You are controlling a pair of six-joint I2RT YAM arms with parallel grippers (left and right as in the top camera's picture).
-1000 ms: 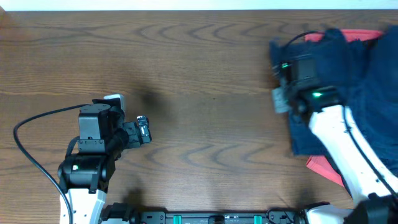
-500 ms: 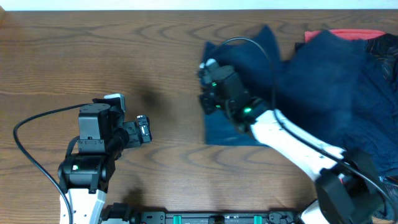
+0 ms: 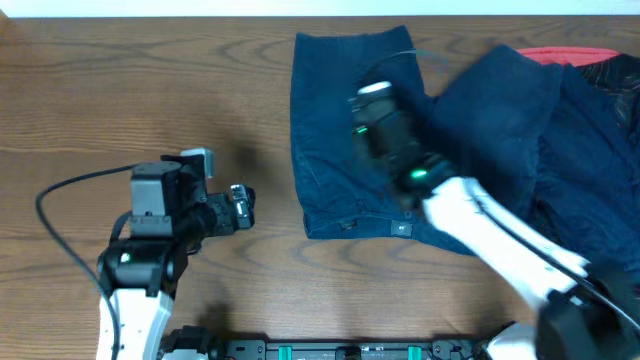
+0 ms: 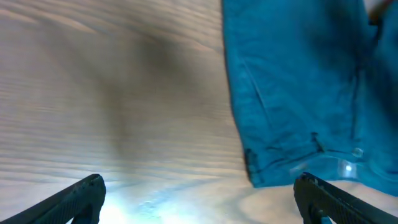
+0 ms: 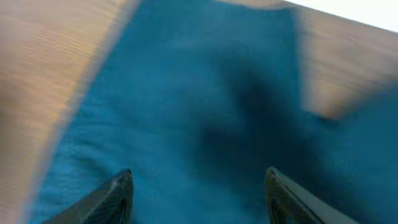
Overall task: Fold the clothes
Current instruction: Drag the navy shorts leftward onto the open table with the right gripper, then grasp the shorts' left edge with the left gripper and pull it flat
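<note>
The navy shorts (image 3: 335, 140) lie spread flat at the table's middle, waistband toward the near edge. In the left wrist view the shorts (image 4: 298, 93) fill the upper right. My right gripper (image 3: 372, 100) hovers over their far half. In its own view the right gripper (image 5: 199, 193) is open, with nothing but blurred navy fabric (image 5: 199, 93) below it. My left gripper (image 3: 240, 208) stays on the left, a short way from the shorts' near left corner. The left gripper (image 4: 202, 202) is wide open over bare wood. More clothes are piled at the right: navy (image 3: 560, 130), red (image 3: 570, 55) and black (image 3: 620, 75).
The wooden table (image 3: 150, 80) runs bare across the left half. A black cable (image 3: 60, 190) loops from the left arm. The pile of clothes reaches the right edge, and the right arm crosses over its near part.
The right gripper swept left from the pile, dragging the navy shorts to the table's middle, then opened and let them go. The left arm shifted slightly right.
</note>
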